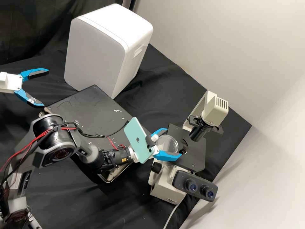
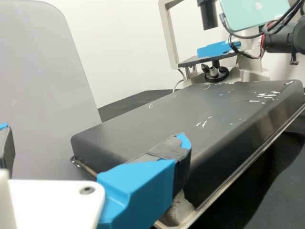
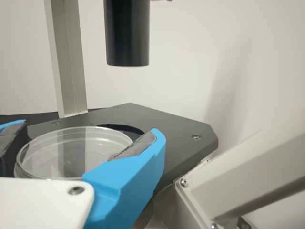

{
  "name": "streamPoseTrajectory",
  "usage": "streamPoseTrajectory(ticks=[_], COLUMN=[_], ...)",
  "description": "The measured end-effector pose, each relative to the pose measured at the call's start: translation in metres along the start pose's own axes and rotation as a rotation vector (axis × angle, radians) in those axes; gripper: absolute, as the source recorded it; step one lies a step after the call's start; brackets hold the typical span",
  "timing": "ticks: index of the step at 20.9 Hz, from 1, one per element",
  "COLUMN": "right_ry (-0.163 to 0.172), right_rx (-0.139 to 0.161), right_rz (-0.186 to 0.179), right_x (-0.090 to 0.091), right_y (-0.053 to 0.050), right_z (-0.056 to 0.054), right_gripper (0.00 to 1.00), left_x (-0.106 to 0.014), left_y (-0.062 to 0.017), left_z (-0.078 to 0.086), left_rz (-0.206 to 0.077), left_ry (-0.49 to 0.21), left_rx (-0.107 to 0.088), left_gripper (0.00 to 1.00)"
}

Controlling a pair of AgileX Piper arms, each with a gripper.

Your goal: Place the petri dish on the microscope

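- Right gripper [image 1: 171, 143], centre of the high view, grasps the petri dish [image 1: 167, 144] by its wall, at the left edge of the microscope stage [image 1: 193, 152].
- Left gripper [image 1: 44, 86], upper left, gapes empty.
- Dish looks light, stiff, slick and brittle: pinch opposite rim sides gently.

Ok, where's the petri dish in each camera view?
High view: petri dish right of centre, between the right gripper's fingers, by the black stage.
Left wrist view: too small to tell; stage far off.
Right wrist view: dish close, between the fingers, at the stage's edge.
Shared landmark: black stage.
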Motion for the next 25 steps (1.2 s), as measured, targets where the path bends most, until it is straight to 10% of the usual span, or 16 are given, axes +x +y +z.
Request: streamPoseTrajectory(ticks=[25], right_ry=[0.023], right_rx=[-0.09], right_rz=[0.013], right_x=[0.035], right_y=[-0.028], right_z=[0.01], right_gripper=[0.0], left_x=[0.001], left_y=[-0.0028], left_z=[0.0], left_rz=[-0.015], left_ry=[0.012], left_rx=[0.01], left_gripper=[1.0])
